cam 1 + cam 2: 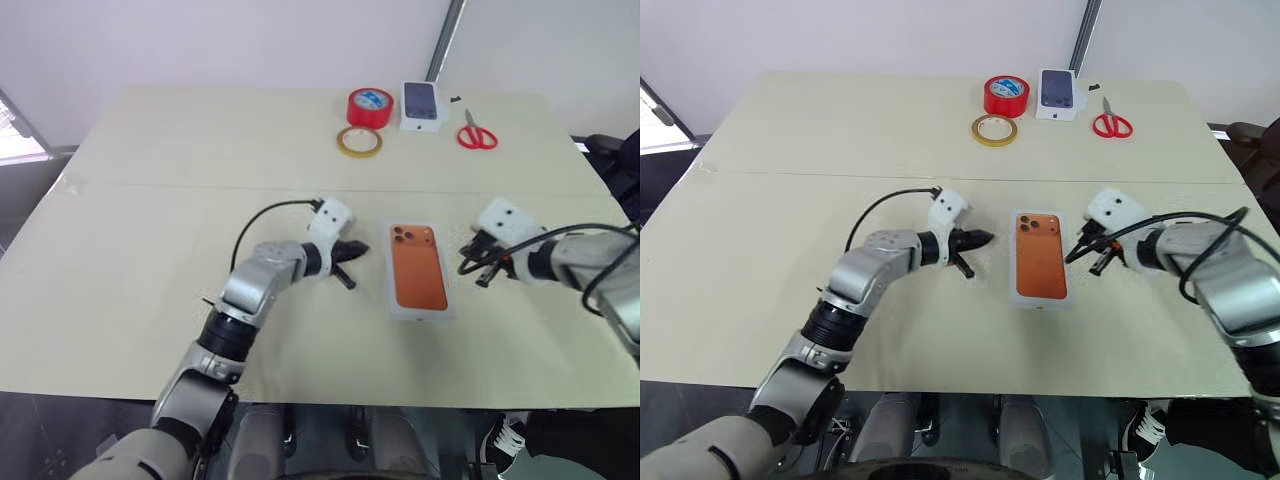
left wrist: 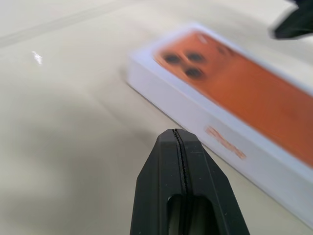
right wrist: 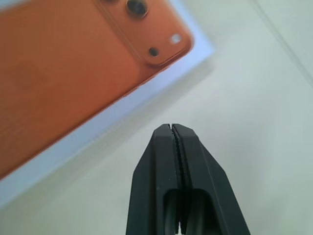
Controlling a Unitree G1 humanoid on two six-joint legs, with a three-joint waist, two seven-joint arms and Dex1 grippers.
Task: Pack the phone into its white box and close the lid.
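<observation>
Head view: the white box (image 1: 421, 271) sits mid-table, an orange phone picture on its top; my left gripper (image 1: 347, 262) at its nine o'clock, my right gripper (image 1: 478, 262) at three. Both wrist views: my fingers pressed together, empty, beside the box.

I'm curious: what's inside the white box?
Inside the white box is hidden. Its top shows an orange phone back with dark lenses; real or printed, I cannot tell.

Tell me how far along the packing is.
Likely done: the white box looks closed on the table, an orange phone back on top, print or real I cannot tell. Left gripper and right gripper flank it, shut and empty. Probably nothing left.
</observation>
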